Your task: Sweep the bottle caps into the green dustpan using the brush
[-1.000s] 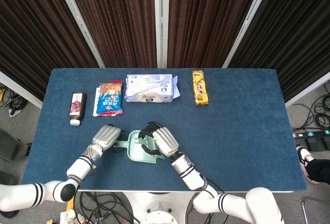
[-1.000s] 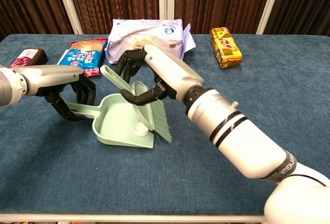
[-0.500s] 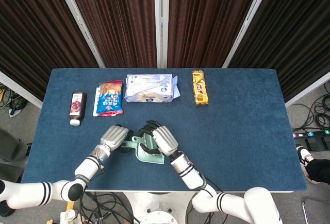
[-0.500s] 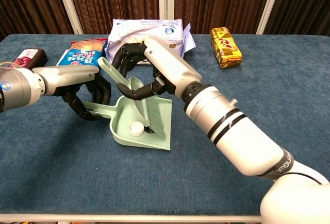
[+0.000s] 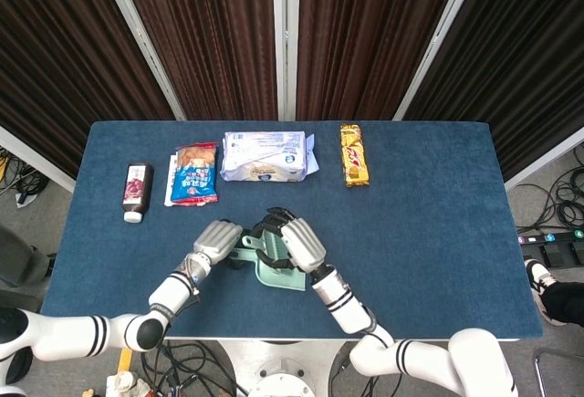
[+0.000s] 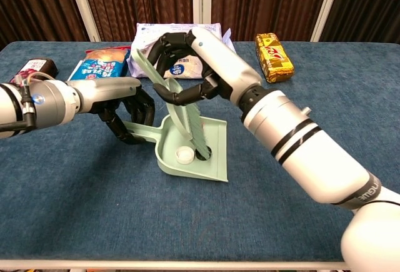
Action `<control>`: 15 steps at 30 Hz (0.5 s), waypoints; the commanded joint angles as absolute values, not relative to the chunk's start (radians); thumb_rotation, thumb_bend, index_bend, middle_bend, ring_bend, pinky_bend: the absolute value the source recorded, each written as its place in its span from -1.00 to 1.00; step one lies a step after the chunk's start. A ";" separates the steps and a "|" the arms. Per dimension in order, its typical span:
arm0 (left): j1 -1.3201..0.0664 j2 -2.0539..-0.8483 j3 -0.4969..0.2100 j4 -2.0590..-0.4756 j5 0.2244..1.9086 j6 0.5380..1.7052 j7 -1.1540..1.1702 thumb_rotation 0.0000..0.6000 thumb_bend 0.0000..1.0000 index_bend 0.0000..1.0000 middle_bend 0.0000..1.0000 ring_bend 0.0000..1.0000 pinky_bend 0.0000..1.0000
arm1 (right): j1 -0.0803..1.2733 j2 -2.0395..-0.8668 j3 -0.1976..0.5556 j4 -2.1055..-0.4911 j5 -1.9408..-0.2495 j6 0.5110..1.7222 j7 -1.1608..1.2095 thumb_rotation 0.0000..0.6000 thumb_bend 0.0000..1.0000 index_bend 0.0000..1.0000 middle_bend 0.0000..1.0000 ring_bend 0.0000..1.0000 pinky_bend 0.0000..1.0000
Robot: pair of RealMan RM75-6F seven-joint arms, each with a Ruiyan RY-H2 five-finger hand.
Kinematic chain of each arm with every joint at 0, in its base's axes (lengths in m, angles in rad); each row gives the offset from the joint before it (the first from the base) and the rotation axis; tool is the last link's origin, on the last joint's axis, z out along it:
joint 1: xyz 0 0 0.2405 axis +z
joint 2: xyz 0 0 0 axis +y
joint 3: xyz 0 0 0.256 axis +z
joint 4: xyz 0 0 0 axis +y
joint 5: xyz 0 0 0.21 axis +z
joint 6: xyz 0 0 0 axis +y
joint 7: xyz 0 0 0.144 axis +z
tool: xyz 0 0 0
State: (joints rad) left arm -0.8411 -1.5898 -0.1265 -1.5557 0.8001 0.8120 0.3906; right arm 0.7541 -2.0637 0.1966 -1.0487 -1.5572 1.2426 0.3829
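The green dustpan (image 6: 212, 159) (image 5: 281, 276) lies on the blue table near its front edge. My left hand (image 6: 128, 112) (image 5: 219, 240) grips the dustpan's handle. A white bottle cap (image 6: 184, 154) sits inside the pan, and a dark cap (image 6: 204, 154) shows just beside the brush tip. My right hand (image 6: 194, 65) (image 5: 297, 242) holds the green brush (image 6: 181, 112) by its handle, bristles pointing down into the pan. In the head view the hands hide the caps.
Along the far side lie a dark bottle (image 5: 135, 191), a blue snack bag (image 5: 194, 176), a white wipes pack (image 5: 265, 157) and a yellow biscuit pack (image 5: 354, 154). The table's front edge (image 6: 187, 261) is close in front of the pan.
Both hands and the dustpan have shifted to the right. The brush has swung more upright, its bristles now deep in the pan with the white cap beside them.
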 commanded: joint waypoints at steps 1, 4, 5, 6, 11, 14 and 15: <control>-0.840 -1.580 -0.122 -1.557 0.798 0.822 0.392 1.00 -0.29 0.19 0.13 -0.21 -0.50 | 0.733 -2.026 0.172 -1.079 -1.568 1.254 0.374 1.00 0.25 0.57 0.33 -0.33 -0.60; -0.831 -1.565 -0.119 -1.561 0.797 0.828 0.376 1.00 -0.29 0.19 0.13 -0.21 -0.50 | 0.709 -1.993 0.151 -1.108 -1.563 1.254 0.378 1.00 0.25 0.57 0.33 -0.33 -0.60; -0.827 -1.561 -0.119 -1.559 0.797 0.828 0.365 1.00 -0.29 0.19 0.13 -0.21 -0.50 | 0.702 -1.985 0.144 -1.115 -1.563 1.254 0.378 1.00 0.25 0.57 0.33 -0.33 -0.60; -0.823 -1.559 -0.118 -1.556 0.797 0.827 0.356 1.00 -0.29 0.19 0.13 -0.21 -0.50 | 0.698 -1.983 0.140 -1.115 -1.563 1.254 0.377 1.00 0.25 0.57 0.33 -0.33 -0.60; -0.812 -1.552 -0.117 -1.546 0.804 0.796 0.299 1.00 -0.28 0.19 0.13 -0.21 -0.50 | 0.701 -2.016 0.138 -1.074 -1.552 1.233 0.404 1.00 0.25 0.57 0.33 -0.33 -0.60; -0.811 -1.557 -0.115 -1.543 0.815 0.796 0.288 1.00 -0.28 0.19 0.13 -0.21 -0.50 | 0.715 -2.069 0.150 -1.012 -1.550 1.229 0.430 1.00 0.26 0.57 0.33 -0.33 -0.60; -0.811 -1.558 -0.117 -1.544 0.816 0.795 0.284 1.00 -0.28 0.19 0.13 -0.21 -0.50 | 0.720 -2.087 0.155 -0.993 -1.550 1.230 0.442 1.00 0.26 0.57 0.33 -0.33 -0.60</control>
